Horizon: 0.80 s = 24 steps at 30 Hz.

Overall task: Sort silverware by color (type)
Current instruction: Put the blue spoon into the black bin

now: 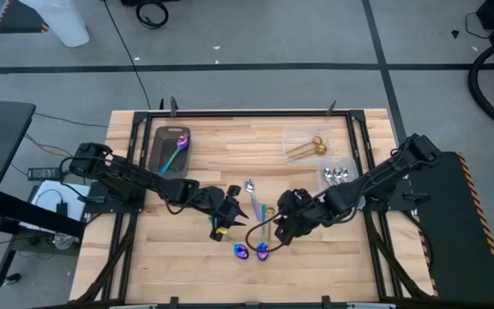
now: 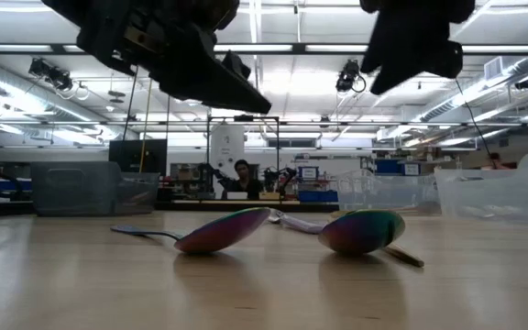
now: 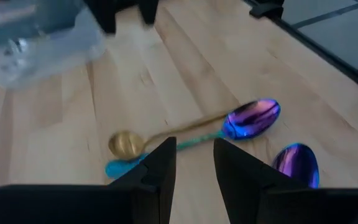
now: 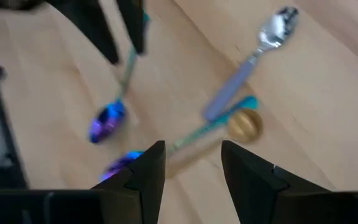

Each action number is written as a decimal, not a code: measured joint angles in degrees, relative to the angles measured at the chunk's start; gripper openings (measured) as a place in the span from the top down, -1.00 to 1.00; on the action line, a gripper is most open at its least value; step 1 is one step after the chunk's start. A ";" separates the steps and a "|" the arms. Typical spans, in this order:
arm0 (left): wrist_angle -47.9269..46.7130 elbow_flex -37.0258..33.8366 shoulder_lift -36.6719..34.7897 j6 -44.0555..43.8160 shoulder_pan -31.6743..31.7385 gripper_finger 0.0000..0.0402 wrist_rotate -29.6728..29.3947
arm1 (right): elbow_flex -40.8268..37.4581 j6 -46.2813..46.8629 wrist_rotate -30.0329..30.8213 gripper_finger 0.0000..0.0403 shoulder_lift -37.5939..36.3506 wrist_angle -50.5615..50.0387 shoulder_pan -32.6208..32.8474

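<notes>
Near the table's middle lie two iridescent purple-blue spoons (image 1: 241, 251) (image 1: 262, 250) with teal handles, bowls toward the near edge. Beside them are a gold spoon (image 4: 245, 123) and a silver spoon (image 1: 250, 190). In the low view both iridescent bowls (image 2: 223, 229) (image 2: 360, 229) rest on the wood. My left gripper (image 1: 232, 209) hovers open just left of the group, with the spoons (image 3: 252, 118) ahead of its fingers (image 3: 194, 168). My right gripper (image 1: 280, 233) hovers open just right of them, beside the right-hand iridescent spoon's handle. Neither touches anything.
A dark grey tray (image 1: 171, 150) at the far left holds one iridescent spoon. At the far right, one clear container (image 1: 303, 146) holds gold spoons and another (image 1: 337, 174) holds silver ones. A black frame runs along the table's edges (image 1: 256, 113).
</notes>
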 joint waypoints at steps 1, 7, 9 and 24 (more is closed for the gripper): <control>-0.75 0.00 0.00 -0.32 0.00 0.42 0.02 | 0.00 0.47 0.26 0.17 0.01 1.08 0.02; -8.62 0.04 -0.43 -0.88 0.49 0.42 0.02 | 0.00 0.65 1.97 0.18 0.16 5.52 0.00; -10.58 0.51 -0.46 -1.86 1.14 0.42 0.01 | 0.01 0.53 2.11 0.19 0.39 5.50 0.01; -14.48 1.31 -2.05 -3.37 2.73 0.42 0.13 | 13.45 -3.94 5.26 0.23 4.54 -4.66 0.02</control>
